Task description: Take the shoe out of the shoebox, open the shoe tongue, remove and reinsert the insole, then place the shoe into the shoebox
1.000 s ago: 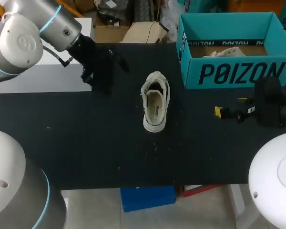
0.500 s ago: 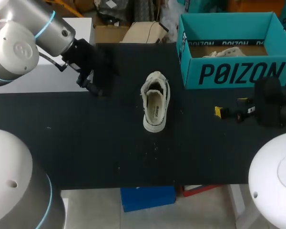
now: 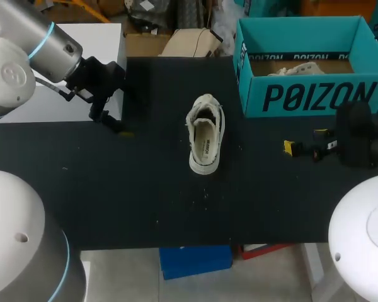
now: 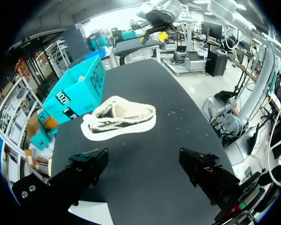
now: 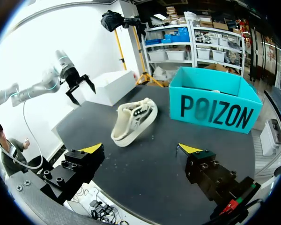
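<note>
Shoe well apart from left hand and right hand; both hands spread.

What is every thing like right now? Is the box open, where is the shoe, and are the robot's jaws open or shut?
Shoe: out of the box, standing on its sole on the table, insole inside.
Shoebox: open on top, something pale inside.
Left jaws: open, empty.
Right jaws: open, empty.
</note>
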Controlling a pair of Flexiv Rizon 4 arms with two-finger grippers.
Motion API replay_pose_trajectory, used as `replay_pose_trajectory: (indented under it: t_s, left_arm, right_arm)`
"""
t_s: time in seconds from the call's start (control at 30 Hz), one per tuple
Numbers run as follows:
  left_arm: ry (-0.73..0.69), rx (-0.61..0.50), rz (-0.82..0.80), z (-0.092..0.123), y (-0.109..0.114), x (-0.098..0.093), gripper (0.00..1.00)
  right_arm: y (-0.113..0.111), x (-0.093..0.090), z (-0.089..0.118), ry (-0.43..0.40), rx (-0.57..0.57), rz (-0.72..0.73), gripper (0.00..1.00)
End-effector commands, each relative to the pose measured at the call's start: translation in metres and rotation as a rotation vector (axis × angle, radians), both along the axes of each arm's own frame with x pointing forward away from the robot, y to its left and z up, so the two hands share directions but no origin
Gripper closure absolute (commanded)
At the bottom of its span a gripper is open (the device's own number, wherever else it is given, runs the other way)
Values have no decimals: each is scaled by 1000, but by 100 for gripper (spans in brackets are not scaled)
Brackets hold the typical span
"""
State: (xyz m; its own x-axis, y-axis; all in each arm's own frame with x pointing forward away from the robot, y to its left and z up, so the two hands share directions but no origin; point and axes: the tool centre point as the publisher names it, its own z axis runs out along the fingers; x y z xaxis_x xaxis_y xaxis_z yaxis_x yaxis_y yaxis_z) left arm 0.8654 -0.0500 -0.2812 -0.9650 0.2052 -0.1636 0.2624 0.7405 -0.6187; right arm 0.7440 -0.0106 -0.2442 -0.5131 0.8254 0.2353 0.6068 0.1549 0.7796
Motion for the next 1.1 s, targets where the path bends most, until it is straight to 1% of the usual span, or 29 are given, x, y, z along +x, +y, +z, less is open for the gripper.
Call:
replay_pose_trajectory:
  t_s: [0.03, 0.73, 0.9, 0.97, 1.03, 1.1]
  left_arm:
    - [-5, 2, 3, -1, 0, -2, 0]
    - [-5, 2, 3, -1, 0, -2, 0]
    - [-5, 2, 3, -1, 0, -2, 0]
    - [-5, 2, 3, -1, 0, -2, 0]
    - [-5, 2, 3, -1, 0, -2, 0]
    - [-5, 2, 3, -1, 0, -2, 0]
  right_arm:
    - [-1, 0, 1, 5, -1, 2, 0]
    - [-1, 0, 1, 5, -1, 2, 0]
    - [17, 40, -12, 42, -64, 20, 0]
    - [22, 52, -15, 60, -102, 19, 0]
    - [29, 64, -17, 84, -103, -5, 0]
    - [38, 73, -17, 111, -149, -14, 0]
